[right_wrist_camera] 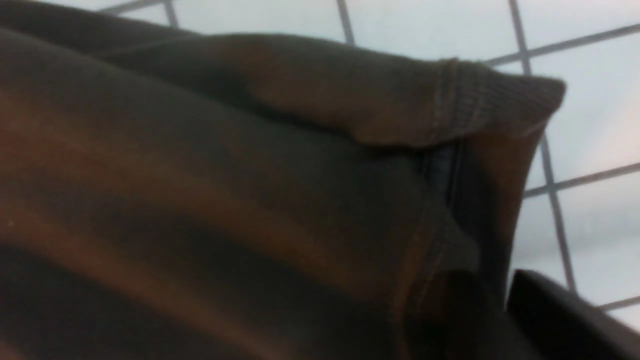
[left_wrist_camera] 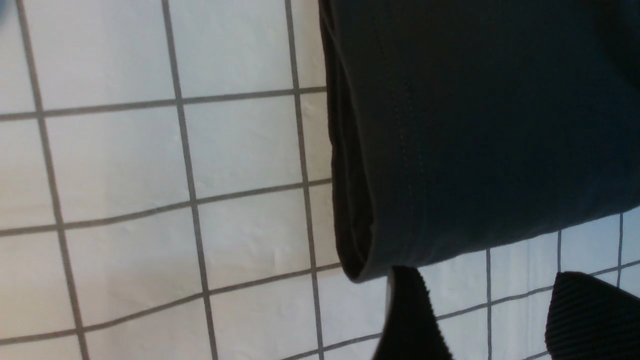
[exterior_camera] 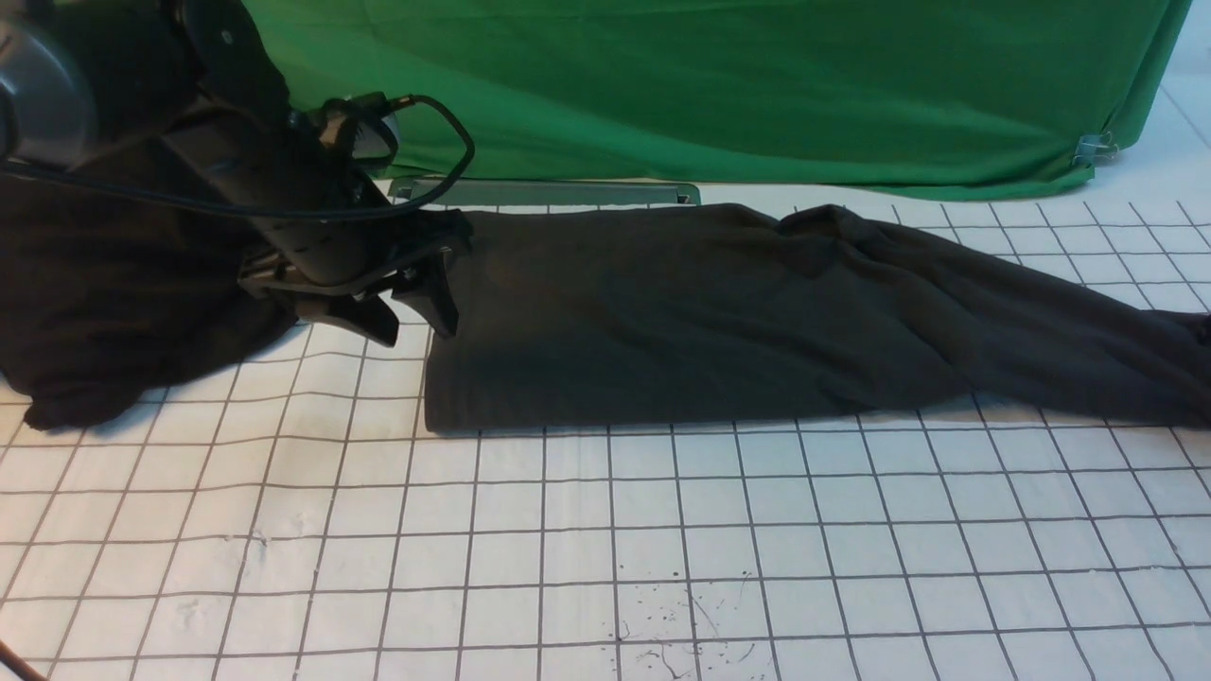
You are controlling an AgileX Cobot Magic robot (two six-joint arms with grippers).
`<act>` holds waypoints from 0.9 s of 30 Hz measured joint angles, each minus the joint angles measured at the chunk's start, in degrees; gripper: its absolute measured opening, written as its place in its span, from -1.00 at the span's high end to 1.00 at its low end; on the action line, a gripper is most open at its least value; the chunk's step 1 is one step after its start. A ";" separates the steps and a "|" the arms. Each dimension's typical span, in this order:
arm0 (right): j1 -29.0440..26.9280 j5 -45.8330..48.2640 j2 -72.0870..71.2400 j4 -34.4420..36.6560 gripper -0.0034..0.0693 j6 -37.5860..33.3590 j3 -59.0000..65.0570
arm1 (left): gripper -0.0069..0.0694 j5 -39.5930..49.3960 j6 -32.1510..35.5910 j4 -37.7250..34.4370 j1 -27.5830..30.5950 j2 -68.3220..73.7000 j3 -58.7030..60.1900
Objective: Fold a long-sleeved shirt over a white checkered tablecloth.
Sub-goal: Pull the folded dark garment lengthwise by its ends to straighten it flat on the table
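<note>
Checkered tablecloth (exterior_camera: 605,530) bears one long-sleeved shirt (exterior_camera: 681,322); left hand (exterior_camera: 416,326) released, right hand (right_wrist_camera: 545,315) nearly shut.

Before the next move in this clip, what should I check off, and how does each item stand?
1. Left gripper open, off the long-sleeved shirt: ok.
2. Right gripper open or shut: nearly shut; it is mostly out of frame beside the shirt's ribbed edge.
3. Shirt's left folded edge neat: ok.
4. Shirt's right end flat: not ok, bunched.
5. Shirt lying on the white checkered tablecloth: ok.
6. Black garment apart from the shirt: ok.
</note>
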 joint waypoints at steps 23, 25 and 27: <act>0.00 15.92 1.63 4.71 -0.05 -3.56 -11.97 | -0.13 -0.24 0.14 0.41 0.00 0.00 0.05; 0.00 15.92 3.21 4.73 -0.04 -3.76 -11.97 | -0.13 -0.28 0.19 0.41 0.00 0.00 0.05; 0.00 15.87 4.69 4.73 -0.02 -3.97 -11.97 | -0.13 -0.28 0.21 0.41 0.00 0.00 0.05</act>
